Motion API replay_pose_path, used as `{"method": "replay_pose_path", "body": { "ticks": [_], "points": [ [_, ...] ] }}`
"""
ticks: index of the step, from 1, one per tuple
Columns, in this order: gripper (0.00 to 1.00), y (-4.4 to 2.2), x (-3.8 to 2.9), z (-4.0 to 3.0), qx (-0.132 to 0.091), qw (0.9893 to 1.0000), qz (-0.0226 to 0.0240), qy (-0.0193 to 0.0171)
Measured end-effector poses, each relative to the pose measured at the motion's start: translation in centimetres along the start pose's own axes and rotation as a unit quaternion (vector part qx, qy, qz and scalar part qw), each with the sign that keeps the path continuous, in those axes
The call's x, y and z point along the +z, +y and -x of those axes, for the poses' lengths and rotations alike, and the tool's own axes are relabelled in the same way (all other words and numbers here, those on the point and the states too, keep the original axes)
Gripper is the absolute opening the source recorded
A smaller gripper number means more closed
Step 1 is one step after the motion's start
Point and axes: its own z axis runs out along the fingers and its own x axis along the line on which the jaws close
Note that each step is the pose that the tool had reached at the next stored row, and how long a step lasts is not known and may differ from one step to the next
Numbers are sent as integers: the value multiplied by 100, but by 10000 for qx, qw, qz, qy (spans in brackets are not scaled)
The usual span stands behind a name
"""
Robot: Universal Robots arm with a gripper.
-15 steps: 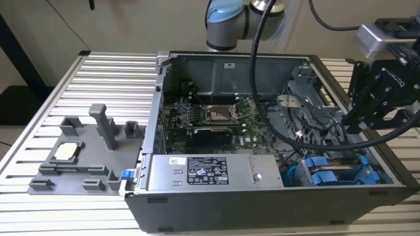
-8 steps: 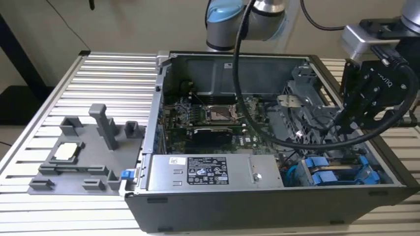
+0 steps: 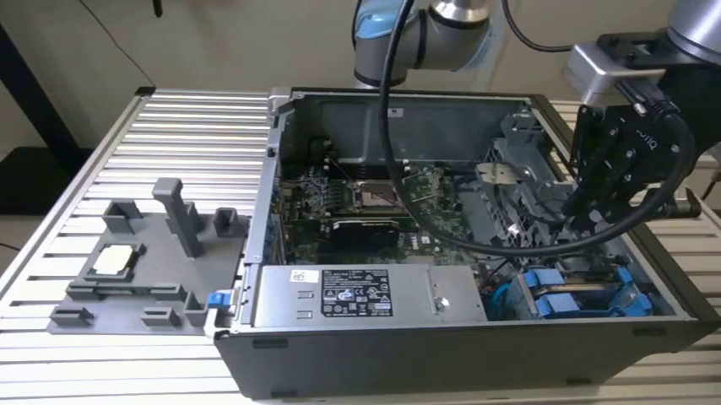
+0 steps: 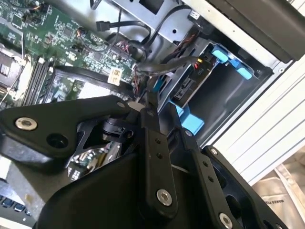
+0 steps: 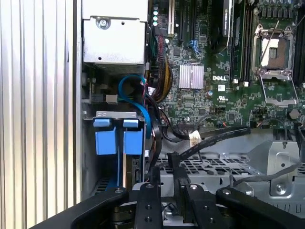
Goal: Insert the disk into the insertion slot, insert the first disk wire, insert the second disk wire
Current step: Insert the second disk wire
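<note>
Disk (image 3: 563,304) placement looks done. The blue-framed drive sits in the insertion slot (image 5: 113,114) at the case corner on the exterior view's right, with its blue end tabs (image 5: 133,142) facing outward. The pincer (image 5: 167,164) hangs over the perforated drive cage (image 5: 214,168). As far as I can judge, it is clenched on the end of a black flat disk wire (image 5: 224,136) that trails across the cage toward the motherboard (image 5: 214,90).

The step in hand seems to be plugging a wire. To do it well, the plug should meet the drive's socket square, keyed side matched, and be pressed straight in without twist. Its slack should stay clear of the cable bundle (image 5: 159,81).

The first wrist view looks along the fingers onto the tabs and cage. The second wrist view brings the drive's connector edge (image 4: 188,86) close, just beside a fingertip (image 4: 150,98), with red and yellow leads near it. The exterior view places the pincer (image 3: 580,202) above the case, beyond the grey power-supply box (image 3: 360,295), on the slotted bench (image 3: 181,126).
</note>
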Motion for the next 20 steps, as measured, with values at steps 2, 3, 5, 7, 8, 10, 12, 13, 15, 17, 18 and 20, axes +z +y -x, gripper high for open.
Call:
{"method": "replay_pose_path", "body": {
  "ticks": [2, 3, 5, 7, 8, 10, 12, 13, 15, 17, 18, 20],
  "points": [
    [27, 28, 0, 1, -36, 10000, -9, 0],
    [27, 42, 0, 1, -51, 10000, -13, 0],
    [27, 73, 1, 2, -82, 10000, -23, 0],
    [27, 103, 1, 3, -111, 9999, -39, 0],
    [27, 120, 1, 3, -125, 9999, -50, 1],
    [27, 151, 2, 4, -150, 9999, -70, 1],
    [27, 187, 3, 5, -174, 9998, -92, 2],
    [27, 207, 3, 5, -184, 9998, -101, 3],
    [27, 232, 3, 5, -201, 9997, -112, 2],
    [27, 251, 6, 7, -211, 9997, -144, 5],
    [27, 260, 10, 7, -222, 9996, -194, 7],
    [27, 277, 22, 9, -245, 9992, -303, 12]
  ]
}}
